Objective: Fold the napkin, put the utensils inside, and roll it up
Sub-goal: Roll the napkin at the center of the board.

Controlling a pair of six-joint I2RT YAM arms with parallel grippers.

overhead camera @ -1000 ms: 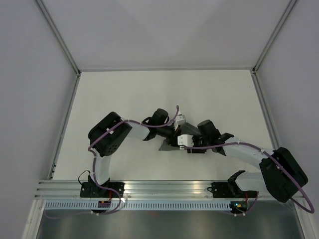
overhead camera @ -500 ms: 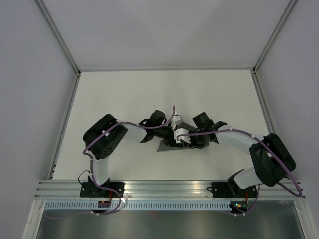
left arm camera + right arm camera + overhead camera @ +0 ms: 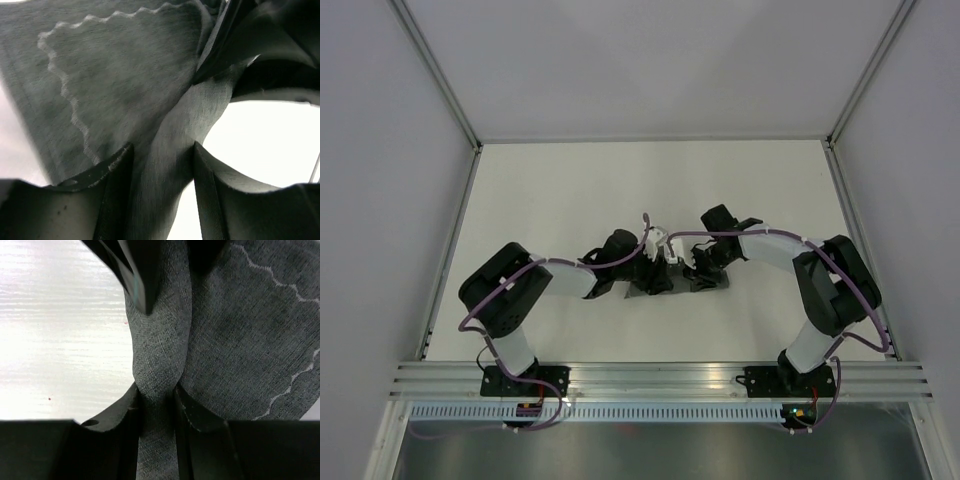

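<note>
The napkin (image 3: 642,291) lies bunched at about the middle of the table (image 3: 550,190) from left to right, somewhat closer to its near edge than to its far edge. In the top view we see only dark slivers of it, since both wrists crowd over it and hide most of it. Up close it is dark grey, matte and felt-like, with a pale wavy stitched line (image 3: 65,85) running near its hem, and one part is gathered into a thick twisted band. The right gripper (image 3: 156,392) is clamped on that band, and the cloth narrows visibly where the two fingers meet it. The left gripper (image 3: 162,150) has the band between its fingers. We cannot tell whether it squeezes or merely brackets the cloth. A dark pointed part (image 3: 140,270) comes down from the top of the right wrist view against the same band. Purple cables (image 3: 565,262) trail along the arms, and an aluminium rail (image 3: 650,375) runs along the table's near edge.
</note>
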